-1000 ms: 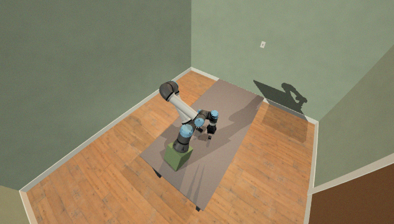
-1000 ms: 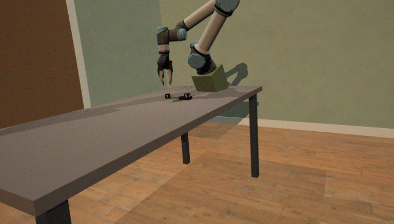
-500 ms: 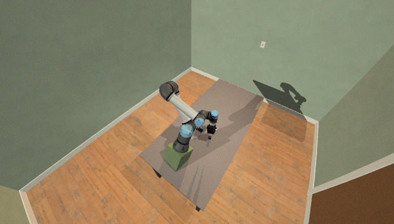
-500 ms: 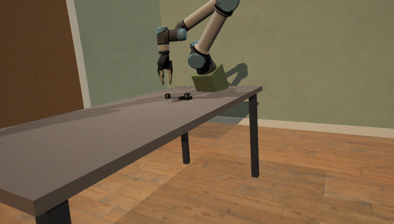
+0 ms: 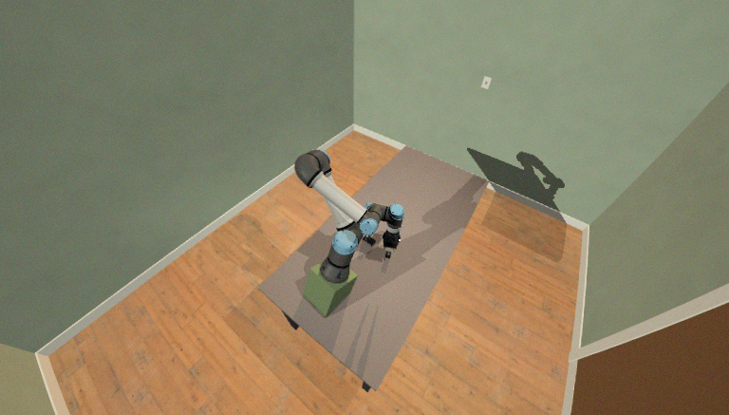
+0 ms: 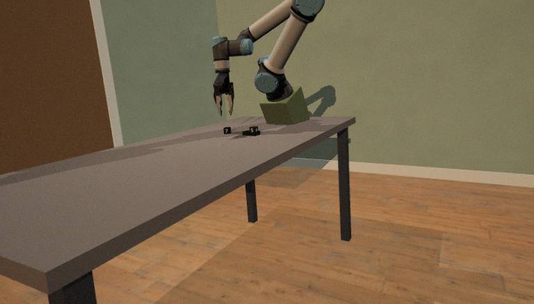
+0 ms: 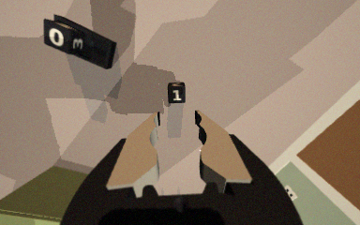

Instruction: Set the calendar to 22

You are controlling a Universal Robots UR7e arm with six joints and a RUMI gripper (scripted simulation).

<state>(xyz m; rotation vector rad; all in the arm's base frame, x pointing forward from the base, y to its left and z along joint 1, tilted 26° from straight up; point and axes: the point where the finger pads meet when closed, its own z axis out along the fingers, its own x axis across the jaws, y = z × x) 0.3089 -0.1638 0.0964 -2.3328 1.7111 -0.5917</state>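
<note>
The loose black cube [image 5: 387, 254] [image 6: 227, 130] [image 7: 176, 94] rests on the table away from the tray. It shows a white 1 in the wrist view and a 7 in the exterior view. My gripper [image 6: 225, 114] [image 7: 177, 112] points down above it, partly open, with nothing between the fingers. The loose cube lies beyond the fingertips, in line with the gap. The black tray [image 6: 245, 133] [image 7: 100, 52] stands to the left in the wrist view. The other cube [image 6: 253, 129] [image 7: 56, 37] sits at one end of it, showing 0 and a sideways 3. Its remaining faces are hidden.
The green base block [image 5: 327, 292] [image 6: 285, 112] carries the arm at one end of the table [image 5: 408, 281] [image 6: 157, 190]. The tray is nearer this block than the far table end. Arm shadows cross the table around the tray and cubes.
</note>
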